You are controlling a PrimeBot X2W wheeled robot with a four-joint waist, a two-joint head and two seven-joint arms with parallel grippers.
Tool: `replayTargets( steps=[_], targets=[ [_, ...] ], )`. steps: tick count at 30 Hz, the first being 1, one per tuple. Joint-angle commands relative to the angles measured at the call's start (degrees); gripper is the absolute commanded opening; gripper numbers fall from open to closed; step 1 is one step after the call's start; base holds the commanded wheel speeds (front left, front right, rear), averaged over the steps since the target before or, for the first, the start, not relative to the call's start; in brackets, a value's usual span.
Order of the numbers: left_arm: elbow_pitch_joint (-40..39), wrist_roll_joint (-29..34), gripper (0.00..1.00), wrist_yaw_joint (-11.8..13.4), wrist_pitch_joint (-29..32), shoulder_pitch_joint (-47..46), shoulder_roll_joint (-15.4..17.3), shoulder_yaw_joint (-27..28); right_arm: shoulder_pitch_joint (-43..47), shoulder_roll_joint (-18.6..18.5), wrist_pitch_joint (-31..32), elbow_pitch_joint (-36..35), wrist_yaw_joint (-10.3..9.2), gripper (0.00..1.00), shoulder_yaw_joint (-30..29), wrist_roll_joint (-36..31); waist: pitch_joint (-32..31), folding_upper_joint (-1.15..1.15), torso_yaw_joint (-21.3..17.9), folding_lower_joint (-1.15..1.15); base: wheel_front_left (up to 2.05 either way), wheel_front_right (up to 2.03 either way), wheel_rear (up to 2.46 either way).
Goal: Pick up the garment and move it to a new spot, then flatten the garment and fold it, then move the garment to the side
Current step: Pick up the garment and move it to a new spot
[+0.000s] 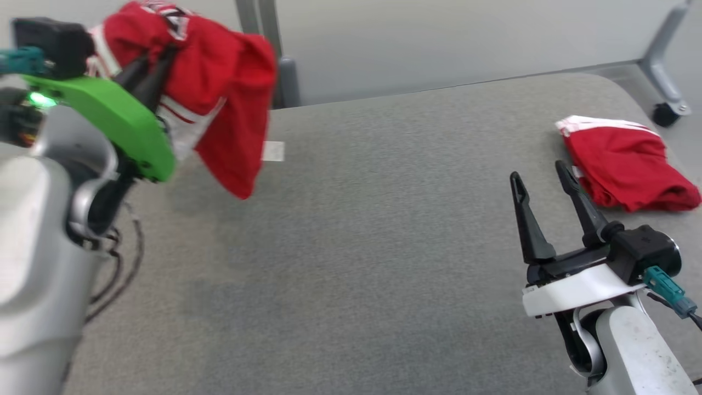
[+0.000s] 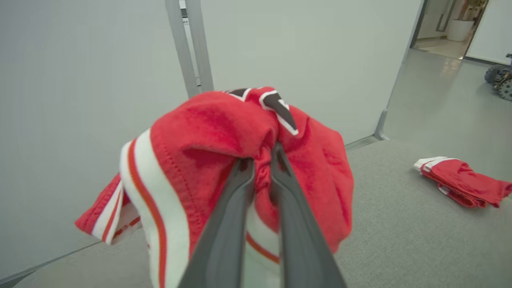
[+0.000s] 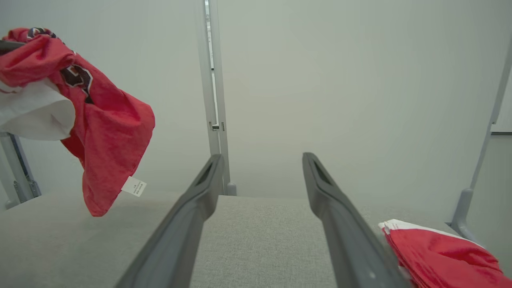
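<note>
Your left claw [image 1: 156,57], at ten o'clock in the head view, is pinched narrow on the red-and-white garment [image 1: 230,109], which hangs above the grey worktop [image 1: 356,247]. Your right claw [image 1: 538,173] stands wide and empty at four o'clock, just beside a folded red garment [image 1: 625,164] lying at three o'clock.

The right gripper [image 3: 262,157] has its two dark fingers spread wide with nothing between them, pointing across the grey cloth-covered table [image 3: 260,232] toward a pale wall with an upright metal post [image 3: 214,100]. At the upper left a red garment [image 3: 108,132] hangs bunched in the air, white lining showing, and a small white tag [image 3: 134,186] dangles near its lowest corner. At the lower right, just beside the right finger, a folded red garment [image 3: 440,252] with a white edge lies on the table.
</note>
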Motion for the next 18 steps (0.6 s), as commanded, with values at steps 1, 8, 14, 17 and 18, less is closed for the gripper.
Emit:
replayTargets(
  steps=[1,8,14,17,18],
  targets=[
    [-1.71,-0.39,0.00,0.83,-0.54,2.27,-1.39,-0.56,0.58,-0.13,-0.15,-0.26,-0.02,1.00,-0.18,0.39,-0.96,-0.01,-4.44,0.00,0.00,0.00,0.00],
    [-5.91,3.83,0.00,3.18,-5.46,10.40,-6.95,-6.85,1.08,-0.12,-0.15,-0.40,-0.02,1.00,-0.81,0.32,1.09,-0.01,-7.71,0.00,0.00,0.00,0.00],
    [5.38,12.46,0.00,2.95,-14.41,15.09,-11.71,-16.24,1.00,0.04,-0.15,0.22,-0.02,1.00,-0.45,0.56,2.79,-0.01,-8.64,0.00,0.00,0.00,0.00],
    [13.87,14.25,0.00,2.19,-18.47,15.92,-14.61,-19.09,0.83,-0.04,-0.15,0.87,-0.02,1.00,-0.01,0.64,3.16,-0.01,-8.29,0.00,0.00,0.00,0.00],
    [16.23,14.35,0.46,2.06,-19.10,15.93,-15.29,-19.70,0.73,-0.01,-0.15,1.04,-0.02,1.00,0.17,0.63,3.17,-0.01,-8.15,0.00,0.00,0.00,0.00]
  ],
)
